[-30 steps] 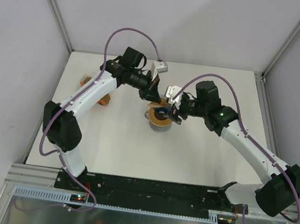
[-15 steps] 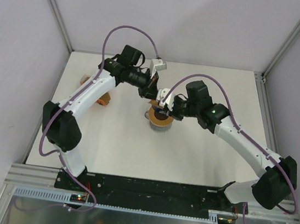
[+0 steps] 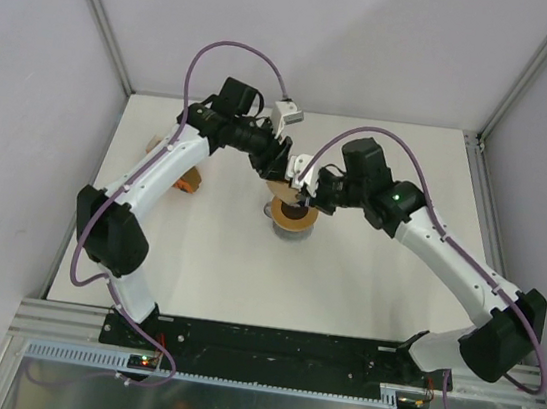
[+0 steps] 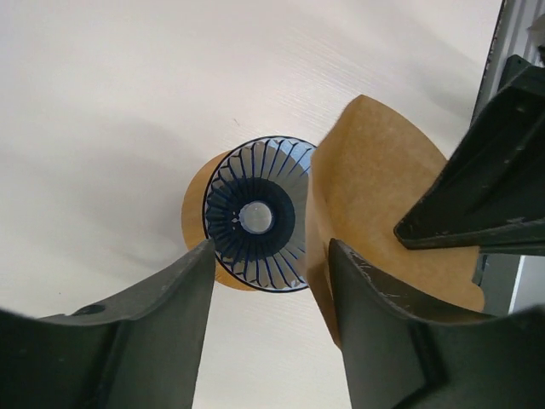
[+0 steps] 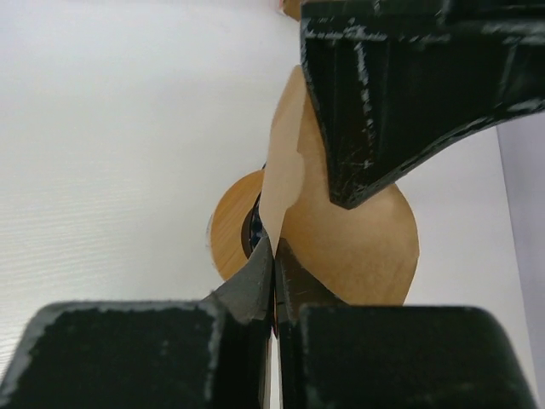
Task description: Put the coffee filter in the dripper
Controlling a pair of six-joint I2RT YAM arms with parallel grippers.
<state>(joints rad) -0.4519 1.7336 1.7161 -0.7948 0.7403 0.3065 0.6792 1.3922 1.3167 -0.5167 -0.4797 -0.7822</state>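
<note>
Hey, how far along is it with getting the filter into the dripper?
Done: the coffee filter is off the table, pinched in the right gripper. In hand: it hangs just to one side of the empty dripper, with the open left gripper alongside. Left: seat the filter in the dripper and let go.

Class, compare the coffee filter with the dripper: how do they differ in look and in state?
The coffee filter is plain light-brown paper; the dripper is translucent blue and ribbed. The coffee filter is pinched in the right tool; the dripper stands ungripped on a wooden ring.
</note>
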